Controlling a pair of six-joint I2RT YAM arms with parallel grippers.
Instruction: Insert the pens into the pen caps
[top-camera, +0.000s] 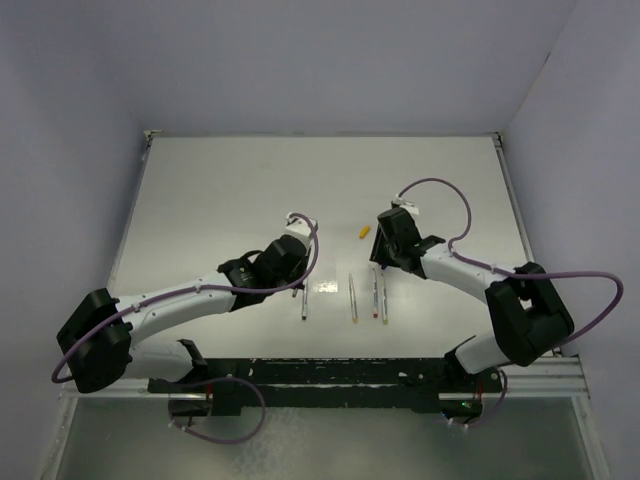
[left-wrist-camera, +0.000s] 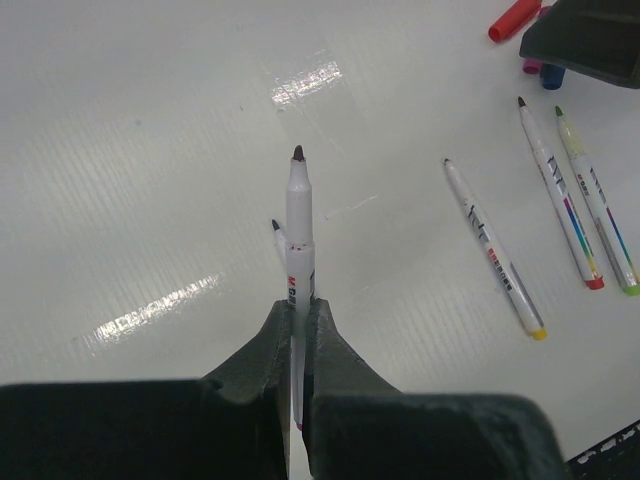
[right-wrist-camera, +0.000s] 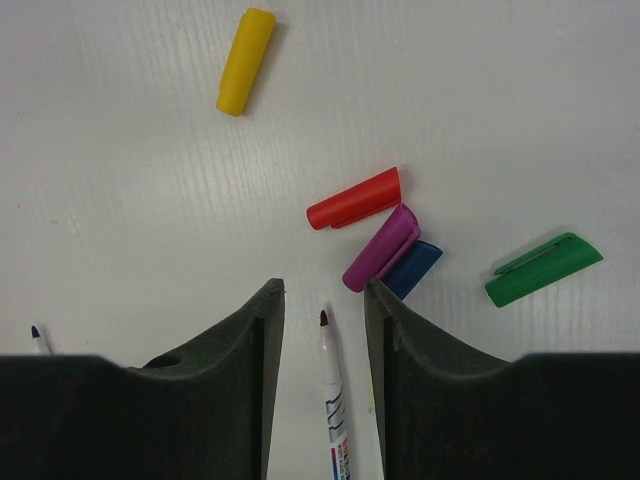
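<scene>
Left jaws pinch one pen (left-wrist-camera: 297, 215) — right jaws, parted, hold nothing.

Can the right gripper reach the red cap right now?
Probably yes: the red cap lies uncovered just ahead of the open right gripper, though the purple cap sits close beside it.

White-shelled left arm (top-camera: 180, 312) and right arm (top-camera: 460, 270) have black joints, purple cables (top-camera: 436, 180) and dark wedge-shaped tool fingers (right-wrist-camera: 240, 345).

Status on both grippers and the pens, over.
Left gripper shut on one pen. Right gripper open, jaws empty. Five caps loose ahead, none fitted. Nothing in the way.
</scene>
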